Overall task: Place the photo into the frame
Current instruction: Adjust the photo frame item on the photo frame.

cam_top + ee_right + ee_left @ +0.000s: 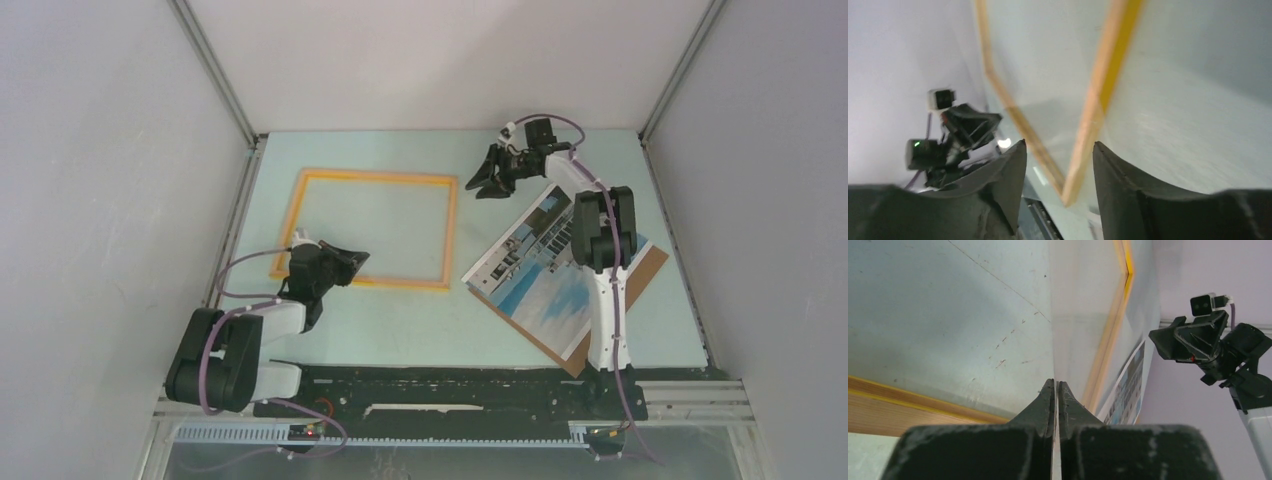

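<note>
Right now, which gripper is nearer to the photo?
Right. The right gripper hangs just past the far edge of the photo, by the far right corner of the frame. The left gripper is over the frame's near rim, well left of the photo.

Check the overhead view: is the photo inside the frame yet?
No. The photo lies on the brown backing board to the right of the frame, outside its yellow-orange rim.

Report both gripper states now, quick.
Left gripper: closed, nothing visibly held, over the frame.
Right gripper: open, holding nothing.
</note>
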